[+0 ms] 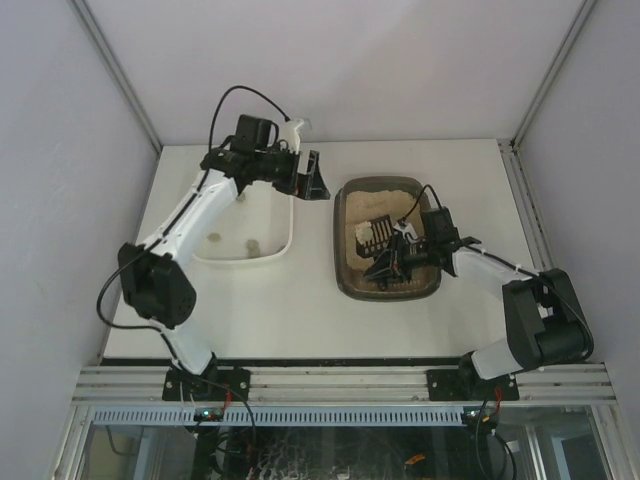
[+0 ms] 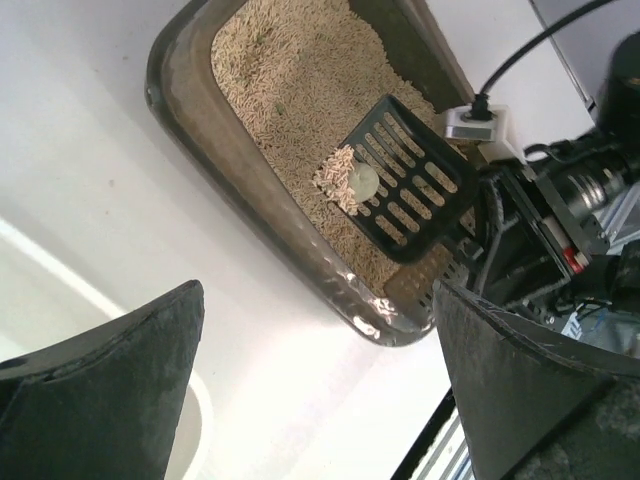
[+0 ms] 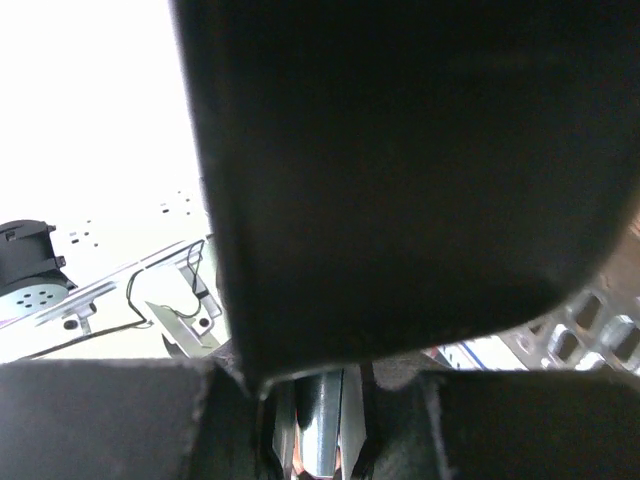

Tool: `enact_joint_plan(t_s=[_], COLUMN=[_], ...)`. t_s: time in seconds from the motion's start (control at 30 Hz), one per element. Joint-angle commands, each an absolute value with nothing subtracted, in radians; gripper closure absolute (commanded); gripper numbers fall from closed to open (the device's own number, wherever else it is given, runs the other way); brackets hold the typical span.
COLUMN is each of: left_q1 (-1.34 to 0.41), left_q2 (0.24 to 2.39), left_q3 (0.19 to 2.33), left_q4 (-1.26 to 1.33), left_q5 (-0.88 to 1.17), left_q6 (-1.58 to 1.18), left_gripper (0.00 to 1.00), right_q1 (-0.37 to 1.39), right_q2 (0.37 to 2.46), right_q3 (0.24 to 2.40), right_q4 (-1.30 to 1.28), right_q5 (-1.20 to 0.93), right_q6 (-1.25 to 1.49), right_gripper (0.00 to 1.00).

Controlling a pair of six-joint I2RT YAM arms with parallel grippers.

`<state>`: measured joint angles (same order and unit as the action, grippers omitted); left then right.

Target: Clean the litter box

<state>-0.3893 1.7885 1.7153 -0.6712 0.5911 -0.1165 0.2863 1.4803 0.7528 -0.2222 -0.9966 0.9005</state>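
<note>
The litter box (image 1: 345, 283), a dark brown tray of beige litter (image 2: 290, 70), sits right of centre on the table. My right gripper (image 1: 402, 254) is shut on the handle of a black slotted scoop (image 1: 374, 237) held over the litter. In the left wrist view the scoop (image 2: 410, 185) carries a small heap of litter and a pale round lump (image 2: 365, 181). The scoop's dark underside (image 3: 400, 180) fills the right wrist view. My left gripper (image 1: 312, 182) hangs open and empty between the white tub and the litter box, above the table (image 2: 315, 300).
The white tub (image 1: 236, 262) stands left of the litter box, with a few small lumps (image 1: 252, 245) on its floor. Its rim (image 2: 203, 425) shows under my left fingers. White enclosure walls close in the table on three sides. A metal rail runs along the near edge.
</note>
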Motion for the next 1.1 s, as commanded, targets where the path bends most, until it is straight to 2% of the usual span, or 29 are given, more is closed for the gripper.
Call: enact_joint_plan(t_s=[0.0,0.13,0.33,0.43,0.57,0.77,0.87,0.97,1.07], left_q1=[-0.382,-0.382,-0.382,-0.382,-0.382,-0.362,-0.319,-0.299,-0.298], left_q2=[1.617,1.529,1.397,1.294,1.099,0.857,0.814,0.808,0.818], left_q3=[1.752,1.712,1.623,1.496,1.247,0.947,0.917,0.892,0.874], left_q4=[-0.786,-0.876,-1.019,-1.018,-0.993,-0.852,-0.834,-0.82,-0.809], left_q5=[0.533,0.51,0.408,0.338,0.292,0.216,0.265,0.279,0.273], left_q6=[-0.002,0.07,0.169,0.204,0.297,0.325,0.312,0.293,0.281], left_gripper=[0.0,0.0,0.0,0.0,0.0,0.0,0.0,0.0,0.0], right_q1=[0.253,0.245,0.247,0.229,0.194,0.256,0.205,0.279,0.264], right_q2=[1.406,1.332,1.152,1.12,1.156,1.248,1.273,1.301,1.359], right_q3=[0.685,0.578,0.347,0.285,0.14,0.173,0.202,0.297,0.301], right_q4=[-0.172,-0.054,0.348,0.517,0.933,1.02,1.023,0.842,0.953], right_q5=[-0.999,-0.966,-0.862,-0.892,-0.892,-0.92,-0.924,-0.915,-0.94], right_q6=[0.846,0.891,0.998,1.016,1.205,1.231,1.26,1.164,1.247], right_gripper=[1.0,1.0,1.0,1.0,1.0,1.0,1.0,1.0,1.0])
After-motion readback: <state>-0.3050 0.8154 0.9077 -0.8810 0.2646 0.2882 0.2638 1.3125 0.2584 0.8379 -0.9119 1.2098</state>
